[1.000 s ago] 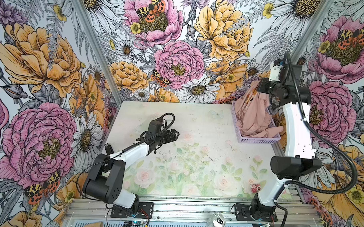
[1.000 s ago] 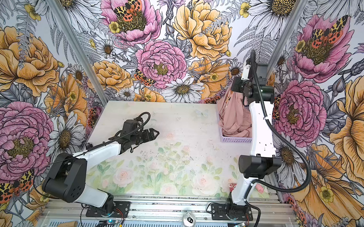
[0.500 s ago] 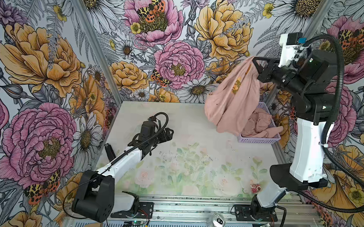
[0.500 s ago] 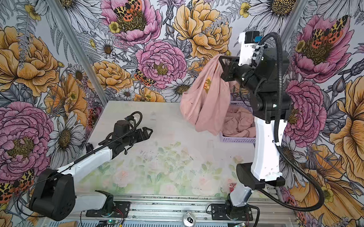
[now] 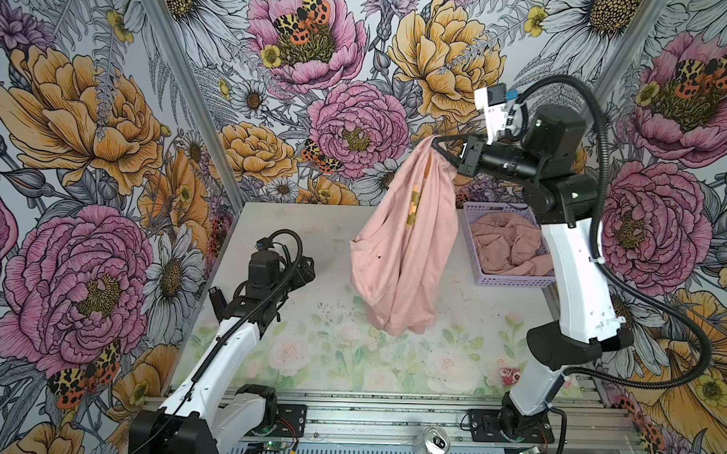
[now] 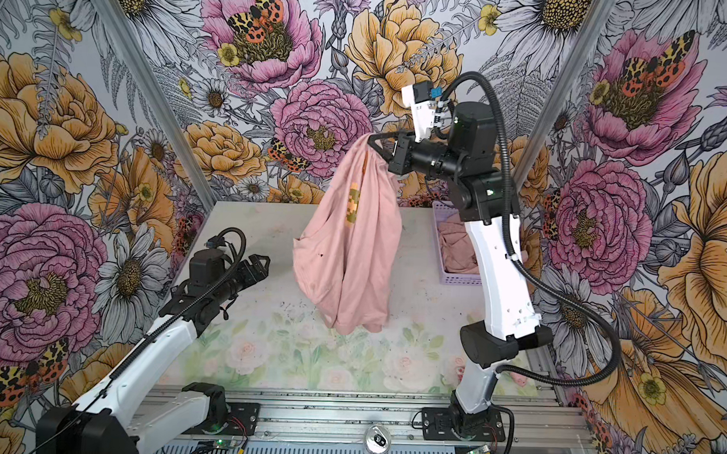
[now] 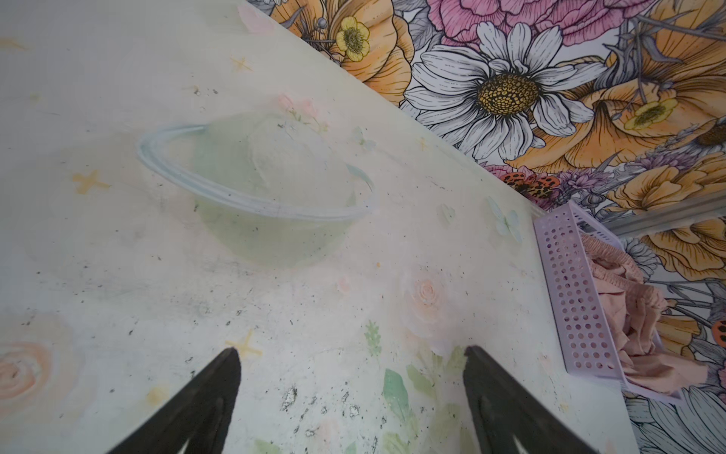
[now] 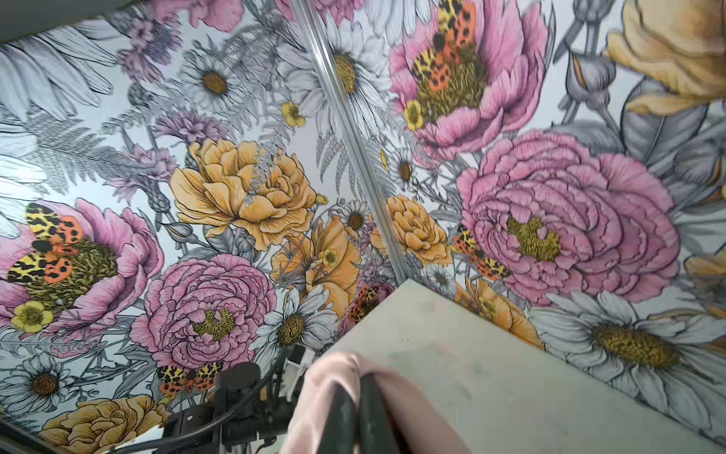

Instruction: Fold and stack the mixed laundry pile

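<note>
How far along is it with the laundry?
Nothing is folded yet: the table holds no stack. In hand, the right gripper is shut on a pink T-shirt hanging above the table; the left gripper is open, empty. Remaining: crumpled pink garments in the lavender basket.

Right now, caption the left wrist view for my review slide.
Open left gripper over the floral table; lavender basket holding pink garments at the table's edge.

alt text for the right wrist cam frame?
The right gripper is shut on a fold of a pink garment, held above a corner of the pale table. Floral wallpaper with pink and orange blooms fills the rest.
</note>
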You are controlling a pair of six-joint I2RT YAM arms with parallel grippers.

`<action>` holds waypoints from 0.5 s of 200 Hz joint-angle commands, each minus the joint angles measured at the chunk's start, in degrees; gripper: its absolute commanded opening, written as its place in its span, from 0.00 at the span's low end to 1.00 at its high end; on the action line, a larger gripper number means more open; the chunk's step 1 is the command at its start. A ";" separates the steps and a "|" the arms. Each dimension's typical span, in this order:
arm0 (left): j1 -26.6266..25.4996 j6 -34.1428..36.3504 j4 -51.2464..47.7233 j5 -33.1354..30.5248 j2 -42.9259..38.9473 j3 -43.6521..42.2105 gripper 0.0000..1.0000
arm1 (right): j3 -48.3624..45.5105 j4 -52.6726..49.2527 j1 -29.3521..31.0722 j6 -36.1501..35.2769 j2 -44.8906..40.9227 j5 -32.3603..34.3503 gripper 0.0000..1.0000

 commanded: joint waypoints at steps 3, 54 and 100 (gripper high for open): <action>1.01 0.10 -2.60 -1.64 -1.24 -0.90 0.90 | -2.01 -2.56 1.73 -2.78 9.59 3.28 0.00; -3.04 -0.58 -1.22 1.51 1.27 -1.08 0.90 | 0.94 -12.78 3.25 -7.53 19.28 28.79 0.61; -16.89 -5.23 8.11 7.52 15.08 -0.53 0.90 | -16.74 -12.33 4.10 -9.42 10.68 33.79 0.69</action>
